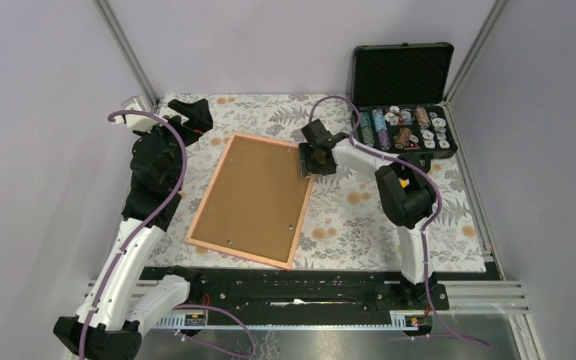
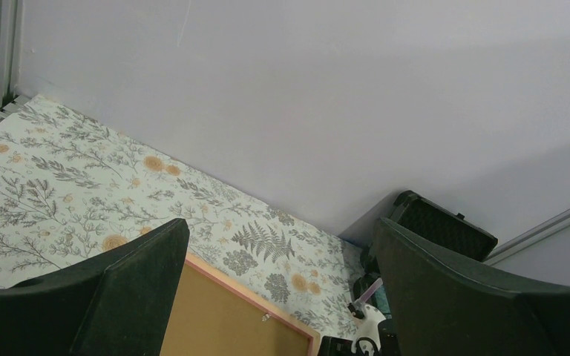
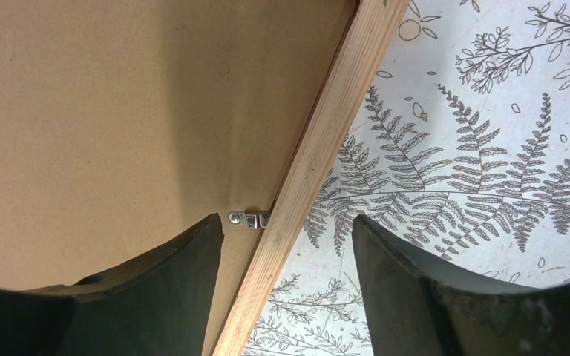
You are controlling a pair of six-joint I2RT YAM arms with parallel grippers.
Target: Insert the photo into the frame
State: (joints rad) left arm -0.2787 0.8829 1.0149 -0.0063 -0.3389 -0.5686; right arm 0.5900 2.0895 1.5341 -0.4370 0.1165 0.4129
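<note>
Top external view
Frame (image 1: 238,253): lies flat on the floral tablecloth (image 1: 360,217), mid-table, turned at a slant, back side up.
Backing board (image 1: 255,196): brown, sits inside the pink border and fills it.
Right gripper (image 1: 311,161): low over the frame's far right corner, arm reaching in from the right.
Left gripper (image 1: 195,116): raised near the far left corner of the table, apart from the frame.
Case (image 1: 401,75): black, lid up, at the far right, with rows of chips (image 1: 401,127) inside.

Left wrist view
Left gripper (image 2: 278,226): fingers (image 2: 133,289) spread wide, nothing between them.
Frame (image 2: 252,297): a pink corner with brown board (image 2: 215,319) shows low between the fingers, well below them.
Case (image 2: 438,226): seen by the pale wall (image 2: 341,96), beyond the cloth (image 2: 82,185).

Right wrist view
Right gripper (image 3: 286,222): fingers (image 3: 156,282) apart, one over the board (image 3: 119,111), the other over the cloth (image 3: 490,148), straddling the frame's edge without clamping it.
Frame (image 3: 328,133): its wooden rail runs slantwise between the fingertips.
Clip (image 3: 249,219): small metal tab, lying from the rail onto the board, just beside the left fingertip.
</note>
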